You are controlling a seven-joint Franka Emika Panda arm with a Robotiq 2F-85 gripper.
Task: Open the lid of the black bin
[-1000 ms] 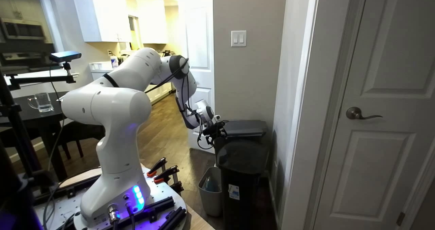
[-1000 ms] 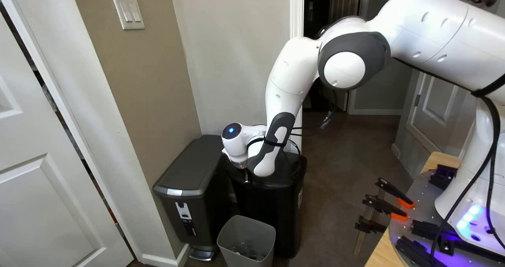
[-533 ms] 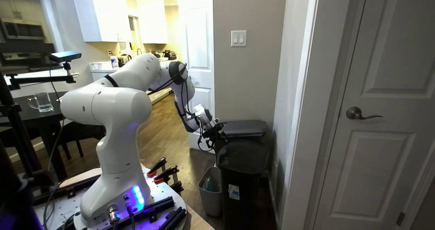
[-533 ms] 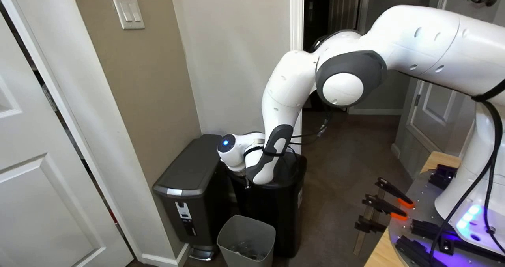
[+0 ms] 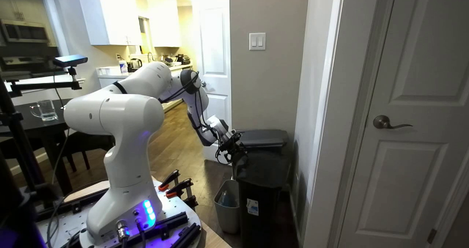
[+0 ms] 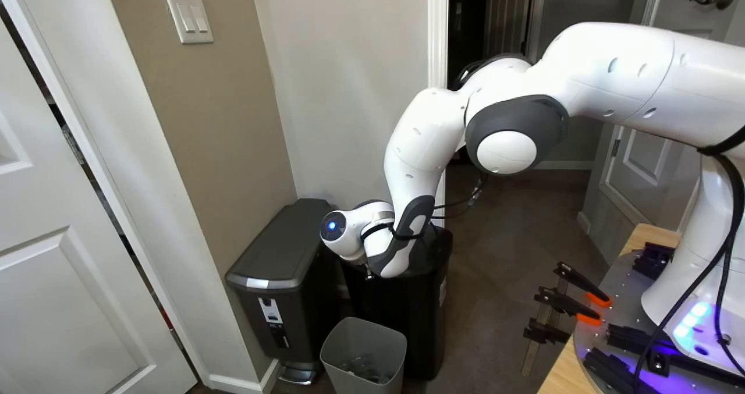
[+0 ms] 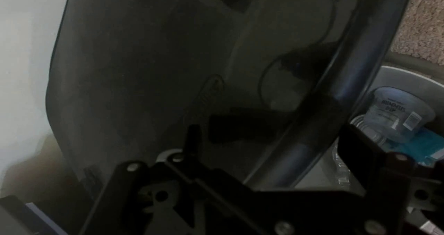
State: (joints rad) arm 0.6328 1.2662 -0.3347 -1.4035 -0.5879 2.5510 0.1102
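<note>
The tall black bin [image 5: 258,215] with its pale label stands by the wall in both exterior views [image 6: 396,324]. Its dark flat lid [image 5: 265,169] lies shut on top. In the wrist view the lid [image 7: 138,72] fills most of the picture, its rounded rim running diagonally to the lower middle. My gripper [image 7: 270,134] is open, one finger over the lid and the other outside the rim, above the grey container. Contact with the rim cannot be told. In an exterior view the gripper [image 5: 239,152] is at the lid's near-left edge; in the other exterior view the arm mostly hides it.
A grey step bin [image 6: 279,248] stands against the wall beside the black bin. A small grey container [image 6: 364,353] with packaging inside stands on the floor below the gripper. A wall [image 5: 304,130] rises close behind the lid. Clamps [image 6: 564,304] hold the robot's table.
The arm has lowered step by step, bringing the gripper down and slightly inward to the lid's edge. The lid and the bins have not moved.
</note>
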